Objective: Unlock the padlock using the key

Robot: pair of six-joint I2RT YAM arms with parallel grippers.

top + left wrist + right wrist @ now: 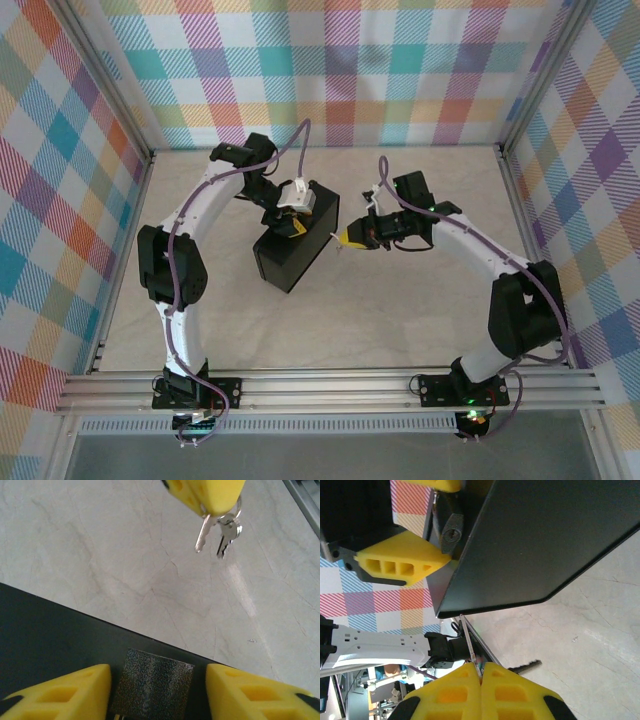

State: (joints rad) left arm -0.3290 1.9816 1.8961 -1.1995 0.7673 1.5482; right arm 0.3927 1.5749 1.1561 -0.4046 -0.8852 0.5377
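The padlock (152,687) sits at the box's (545,540) upper edge, standing on the box's top. The left gripper (292,222) is over that same edge with its jaws spread to either side of the padlock. A thin dark gap shows on at least one side, so I judge it is straddling the padlock rather than clamping it. The keyhole (451,534) faces out from the box toward the right arm.

The right gripper (481,672) hovers just off the box's right side, above the table (125,570). Its jaws are pinched together on the key (466,637), whose thin blade sticks out toward the box. A spare key (227,534) dangles from the same ring.

The main risks, as I judge them:
- The blade points at the box's lower corner, not the keyhole, so a straight push would hit the box wall and twist the key in the pinch
- With the padlock not firmly held, it may shift away when the tip touches
- The spare key could snag on the box's edge
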